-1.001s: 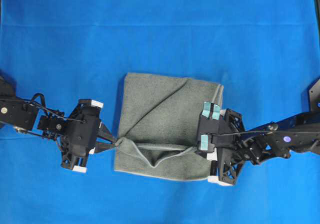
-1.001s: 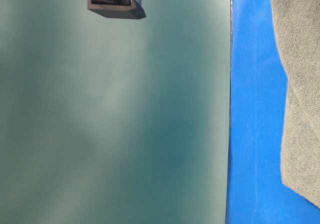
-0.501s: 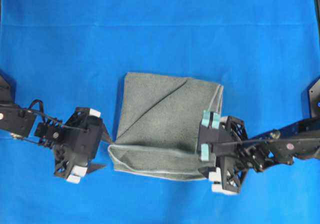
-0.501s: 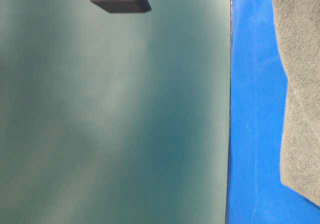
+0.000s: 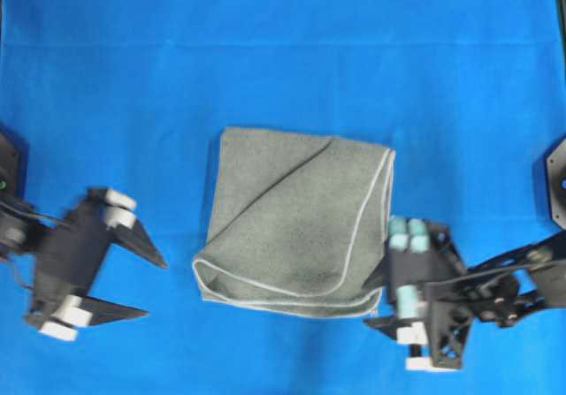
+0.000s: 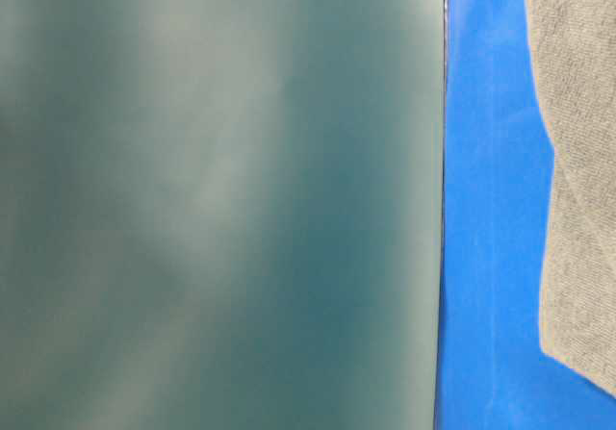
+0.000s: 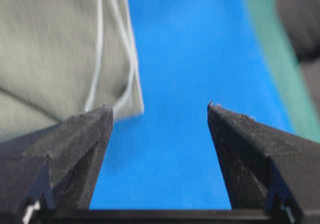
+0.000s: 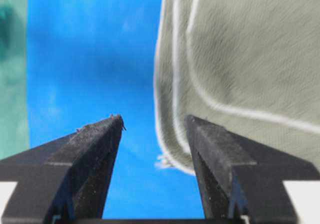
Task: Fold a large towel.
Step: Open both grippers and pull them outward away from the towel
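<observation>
Both arms have let go and drawn back since a second ago: then each gripper pinched a bunched corner of the large towel point(image 5: 296, 223), and now the cloth lies folded and flat by itself. The left gripper point(image 5: 140, 282) sits well off the towel's left edge, its black fingers point(image 7: 82, 139) spread wide with nothing between them but blue table covering point(image 5: 283, 50). The right gripper point(image 8: 154, 126) hangs just beside the towel's lower right corner, jaws apart and empty as well; whether one finger brushes the hem I can't quite tell, since its wrist view is blurred. The towel rests around the middle of the covering, light stitched edging curving along its right and near sides.
</observation>
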Tool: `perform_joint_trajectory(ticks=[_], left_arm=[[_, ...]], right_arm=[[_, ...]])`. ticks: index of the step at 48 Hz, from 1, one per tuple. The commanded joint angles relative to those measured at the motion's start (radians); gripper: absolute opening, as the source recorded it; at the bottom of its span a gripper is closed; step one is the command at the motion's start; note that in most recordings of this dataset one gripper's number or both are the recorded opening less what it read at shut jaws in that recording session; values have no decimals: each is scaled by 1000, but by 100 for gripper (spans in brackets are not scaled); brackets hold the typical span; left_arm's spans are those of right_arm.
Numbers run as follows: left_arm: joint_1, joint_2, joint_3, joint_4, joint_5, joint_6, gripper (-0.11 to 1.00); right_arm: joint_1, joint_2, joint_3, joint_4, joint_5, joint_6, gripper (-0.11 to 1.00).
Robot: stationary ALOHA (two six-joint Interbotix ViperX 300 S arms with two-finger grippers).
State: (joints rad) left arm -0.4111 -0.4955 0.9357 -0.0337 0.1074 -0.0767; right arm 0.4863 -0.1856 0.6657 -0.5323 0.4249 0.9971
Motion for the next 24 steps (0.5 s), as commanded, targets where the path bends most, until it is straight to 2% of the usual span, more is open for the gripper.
perform_joint_trajectory(ticks=[1,12,17,24], left_arm=[[-2,-118,-20,8,6,20,72],[18,-356,21,8,28,164,72],[35,-437,35,8,72,216,72],[98,-515,84,8,95,225,71]], right_arm=[[3,-89,-15,-55,40,-2,58],[3,-288,37,-242,138,2,58],[3,-382,86,-298,152,12,58],[3,-549,179,-367,160,67,58]])
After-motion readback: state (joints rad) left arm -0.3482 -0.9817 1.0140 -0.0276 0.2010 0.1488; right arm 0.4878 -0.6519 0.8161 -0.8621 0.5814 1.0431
